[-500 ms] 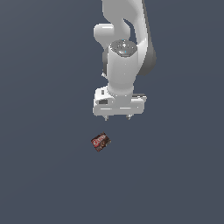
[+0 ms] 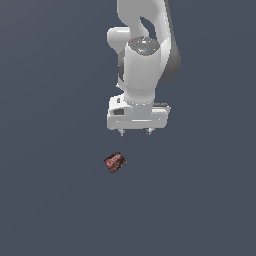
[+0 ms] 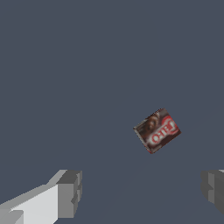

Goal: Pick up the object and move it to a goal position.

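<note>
The object, a small flat dark brown box (image 2: 115,162) with a red and white label, lies on the grey floor. It also shows in the wrist view (image 3: 157,130), lying askew. My gripper (image 2: 135,132) hangs above the floor, a little toward the exterior view's right of the box and apart from it. Its jaws stand wide open and empty. In the wrist view the two fingertips (image 3: 70,192) frame the near floor, and the box lies beyond the gap between them.
The white arm (image 2: 145,55) rises above the gripper to the top of the exterior view. The floor (image 2: 50,200) is plain dark grey all around.
The gripper has shifted slightly toward the exterior view's right and a touch higher. The box has not moved.
</note>
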Controlling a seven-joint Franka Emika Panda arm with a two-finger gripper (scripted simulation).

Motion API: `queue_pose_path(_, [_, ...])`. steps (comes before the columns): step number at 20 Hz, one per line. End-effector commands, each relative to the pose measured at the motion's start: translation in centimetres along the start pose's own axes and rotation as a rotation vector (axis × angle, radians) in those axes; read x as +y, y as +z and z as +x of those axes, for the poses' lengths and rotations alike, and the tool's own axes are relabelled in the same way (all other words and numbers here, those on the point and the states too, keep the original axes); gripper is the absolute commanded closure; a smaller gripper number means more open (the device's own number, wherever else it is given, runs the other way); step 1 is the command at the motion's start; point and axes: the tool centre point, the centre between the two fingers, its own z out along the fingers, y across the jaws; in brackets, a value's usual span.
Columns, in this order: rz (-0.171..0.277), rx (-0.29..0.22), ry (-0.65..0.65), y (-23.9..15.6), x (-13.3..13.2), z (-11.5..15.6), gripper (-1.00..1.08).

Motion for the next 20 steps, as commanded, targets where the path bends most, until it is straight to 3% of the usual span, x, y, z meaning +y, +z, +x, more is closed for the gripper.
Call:
queue_pose_path(1, [0.000,0.006,0.000,-0.4,-0.1,0.1,-0.92])
queue_pose_path(11, [0.004,-0.003,0.065,0.7,0.4,0.3,-0.92])
queue_pose_path(20, [0.012,-0.025,0.273,3.9,2.1,0.8,-0.92])
